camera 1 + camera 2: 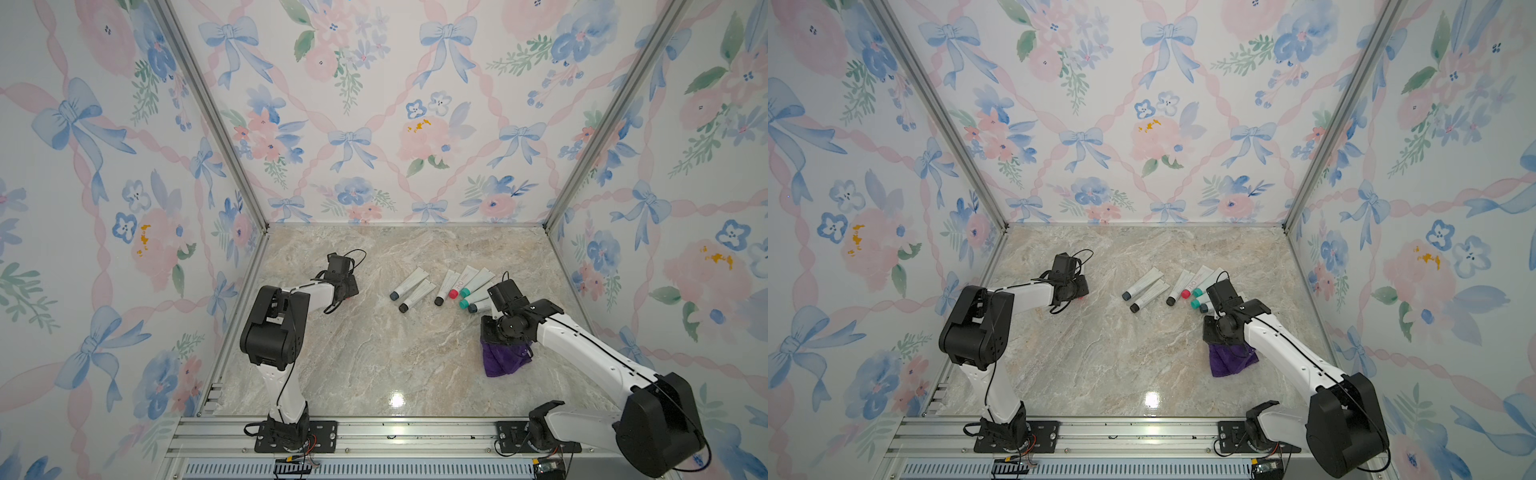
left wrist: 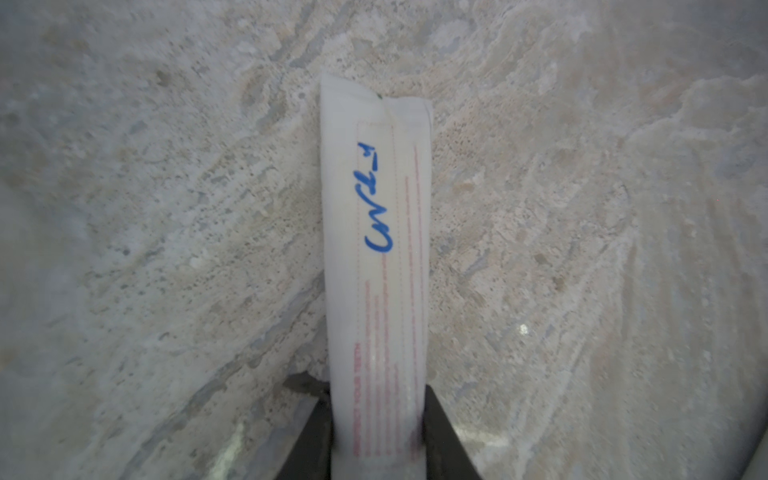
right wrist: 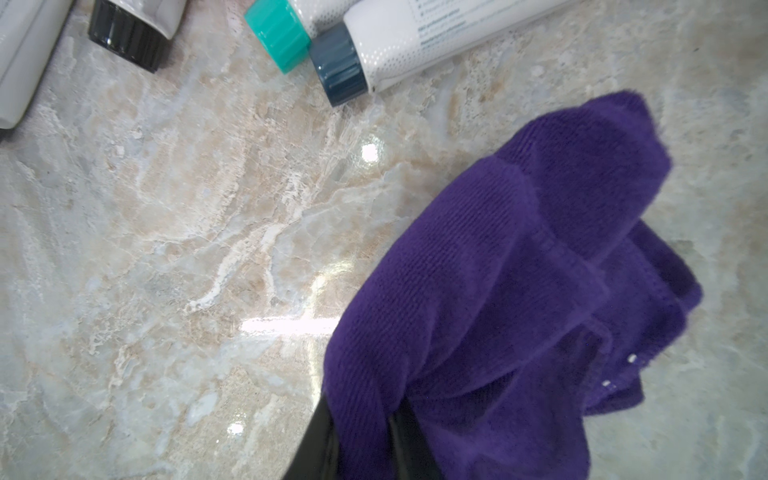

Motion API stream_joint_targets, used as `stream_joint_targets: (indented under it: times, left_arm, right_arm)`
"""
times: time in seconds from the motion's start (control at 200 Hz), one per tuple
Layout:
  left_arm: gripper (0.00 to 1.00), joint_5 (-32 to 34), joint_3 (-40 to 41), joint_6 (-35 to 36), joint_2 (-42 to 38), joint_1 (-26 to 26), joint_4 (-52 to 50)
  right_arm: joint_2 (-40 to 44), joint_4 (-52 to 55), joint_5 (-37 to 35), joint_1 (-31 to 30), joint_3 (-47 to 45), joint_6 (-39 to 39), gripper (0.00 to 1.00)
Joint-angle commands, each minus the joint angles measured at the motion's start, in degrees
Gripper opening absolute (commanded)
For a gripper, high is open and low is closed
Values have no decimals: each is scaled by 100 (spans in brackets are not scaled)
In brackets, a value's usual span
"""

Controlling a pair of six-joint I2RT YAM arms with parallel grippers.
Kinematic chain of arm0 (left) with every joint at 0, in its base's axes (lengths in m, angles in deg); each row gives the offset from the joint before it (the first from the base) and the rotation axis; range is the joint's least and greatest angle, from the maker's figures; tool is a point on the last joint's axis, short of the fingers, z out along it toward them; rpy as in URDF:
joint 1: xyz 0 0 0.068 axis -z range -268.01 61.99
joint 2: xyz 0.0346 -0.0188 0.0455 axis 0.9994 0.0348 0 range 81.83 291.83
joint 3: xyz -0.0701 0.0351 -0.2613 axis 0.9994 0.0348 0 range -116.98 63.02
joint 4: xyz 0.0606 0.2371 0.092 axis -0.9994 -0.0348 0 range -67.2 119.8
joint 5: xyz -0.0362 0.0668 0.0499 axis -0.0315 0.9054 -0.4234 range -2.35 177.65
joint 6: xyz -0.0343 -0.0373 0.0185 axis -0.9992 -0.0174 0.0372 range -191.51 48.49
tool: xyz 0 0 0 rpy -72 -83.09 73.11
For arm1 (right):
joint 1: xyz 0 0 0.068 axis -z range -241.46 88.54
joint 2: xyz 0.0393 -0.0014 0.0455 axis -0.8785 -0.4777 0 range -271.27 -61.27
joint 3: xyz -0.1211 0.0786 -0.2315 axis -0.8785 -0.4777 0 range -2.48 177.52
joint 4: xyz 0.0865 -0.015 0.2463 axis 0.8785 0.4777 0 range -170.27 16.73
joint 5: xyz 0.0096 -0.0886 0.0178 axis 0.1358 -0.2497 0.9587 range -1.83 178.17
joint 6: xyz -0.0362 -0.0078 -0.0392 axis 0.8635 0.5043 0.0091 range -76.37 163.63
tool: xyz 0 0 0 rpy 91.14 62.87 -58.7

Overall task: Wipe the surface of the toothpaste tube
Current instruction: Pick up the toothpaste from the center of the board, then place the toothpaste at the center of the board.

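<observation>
Seven toothpaste tubes (image 1: 409, 282) cluster on the tabletop (image 1: 374, 353); left pincer (image 2: 376, 432) clamps an eighth tube (image 2: 374, 249), right pincer (image 3: 365, 436) one purple cloth (image 3: 519, 270).

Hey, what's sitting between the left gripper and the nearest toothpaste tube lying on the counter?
Nothing. In both top views only bare marble counter separates the left gripper, shut on a white tube, from the dark-capped tube nearest it.

The white plastic toothpaste tube (image 2: 374, 270), red-printed with blue handwriting, seems to lie flat on the tabletop (image 2: 166, 208); the purple microfibre cloth (image 3: 519, 291) hangs crumpled.
</observation>
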Motion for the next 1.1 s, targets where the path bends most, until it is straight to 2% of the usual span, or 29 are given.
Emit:
stream_joint_targets:
  times: [0.0,0.255,0.51,0.765,0.93,1.095]
  left_arm:
    - [19,-90,341,24,-191,153,-348]
    - [20,27,848,53,-1041,643,-348]
    - [21,234,1563,138,-2198,1425,-318]
    - [22,226,1772,362,-2899,2863,-218]
    - [24,70,1811,553,-3056,3616,-134]
    - [25,-78,1697,737,-2540,4305,-58]
  right_arm:
    - [117,18,27,36,-66,68,19]
    - [104,11,27,36,-66,74,19]
    - [40,17,27,35,-54,69,19]
    - [1,22,14,41,-56,70,19]
    - [37,48,25,28,-53,41,19]
    - [77,61,27,-1,-59,9,19]
